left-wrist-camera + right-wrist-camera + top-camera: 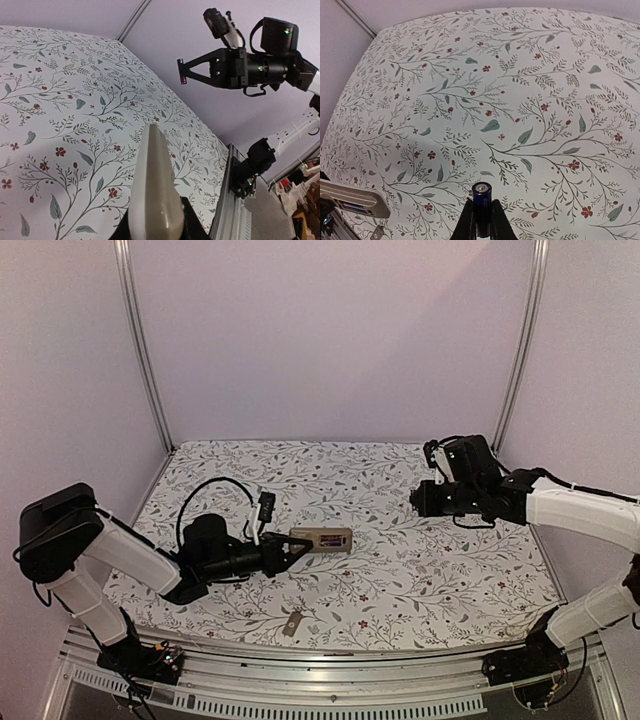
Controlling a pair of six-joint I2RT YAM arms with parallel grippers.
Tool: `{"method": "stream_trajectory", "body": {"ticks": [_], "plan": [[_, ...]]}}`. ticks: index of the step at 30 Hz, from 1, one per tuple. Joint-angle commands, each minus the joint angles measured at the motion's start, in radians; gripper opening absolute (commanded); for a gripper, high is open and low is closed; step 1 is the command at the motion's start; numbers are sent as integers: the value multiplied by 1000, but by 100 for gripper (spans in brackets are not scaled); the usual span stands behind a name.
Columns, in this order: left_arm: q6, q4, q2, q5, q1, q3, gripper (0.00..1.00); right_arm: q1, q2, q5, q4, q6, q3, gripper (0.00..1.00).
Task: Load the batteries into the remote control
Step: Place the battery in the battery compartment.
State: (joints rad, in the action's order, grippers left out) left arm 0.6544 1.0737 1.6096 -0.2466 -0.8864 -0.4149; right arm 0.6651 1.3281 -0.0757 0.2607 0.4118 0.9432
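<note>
Beige and slim, the remote control (pixel 324 540) is clamped by one end in the left claw (pixel 296 546), apparently lifted just off the middle of the floral worktop (pixel 420 590). The right claw (pixel 481 214) hangs over the worktop's right side, pinched tight on one dark battery (pixel 481 192) that stands upright between its fingers. A small grey-tan cover piece (pixel 291 624) lies by the near edge.

Open bench between the two arms

A wide stretch of bare bench (pixel 440 570) is found between the remote (pixel 322 539), gripped by the left end effector (pixel 293 546), and the raised right end effector (pixel 414 498), clamped on a battery (pixel 481 196). Near the front edge, passage is interrupted only by a small cover piece (pixel 291 625).
</note>
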Motion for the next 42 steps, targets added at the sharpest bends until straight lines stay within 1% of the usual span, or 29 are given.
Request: {"method": "stream_trajectory", "body": {"ticks": [1, 4, 8, 14, 16, 18, 19, 21, 23, 24, 26, 28, 31, 34, 36, 39, 42], "plan": [[-33, 53, -39, -25, -11, 32, 0, -22, 68, -86, 198, 139, -20, 0], [-61, 43, -73, -28, -10, 40, 0, -25, 100, -75, 202, 139, -31, 0], [-99, -25, -113, -13, -11, 36, 0, -25, 135, -12, 171, 86, -33, 0], [-104, -58, -135, 7, -12, 44, 0, -25, 134, 22, 158, 58, -43, 0], [-100, -65, -139, 7, -12, 44, 0, -24, 125, 85, 132, 42, -57, 0], [-95, -81, -137, 9, -12, 39, 0, -20, 114, 195, 92, -14, -67, 0], [-90, -99, -136, 14, -13, 32, 0, -9, 110, 216, 83, -64, -62, 0], [-76, -120, -128, 22, -11, 28, 0, 43, 108, 205, 80, -149, -35, 0], [-40, -102, -121, 24, -12, 40, 0, 110, 108, 186, 66, -283, -5, 0], [-23, -97, -116, 29, -12, 47, 0, 149, 107, 200, 42, -350, 2, 0], [7, -111, -106, 39, -12, 47, 0, 186, 103, 245, -10, -490, 7, 0], [27, -133, -87, 42, -11, 42, 0, 196, 95, 317, -82, -569, 1, 0], [54, -152, -46, 21, -9, 27, 0, 208, 87, 462, -235, -645, -29, 0], [99, -150, 4, -4, -3, 16, 0, 241, 117, 539, -344, -777, -35, 0], [120, -138, 30, -19, -1, 15, 0, 248, 155, 555, -346, -843, 1, 0], [134, -123, 67, -38, 7, 9, 0, 249, 235, 579, -334, -889, 43, 0], [148, -104, 99, -64, 25, 7, 0, 257, 299, 600, -337, -921, 53, 0]]}}
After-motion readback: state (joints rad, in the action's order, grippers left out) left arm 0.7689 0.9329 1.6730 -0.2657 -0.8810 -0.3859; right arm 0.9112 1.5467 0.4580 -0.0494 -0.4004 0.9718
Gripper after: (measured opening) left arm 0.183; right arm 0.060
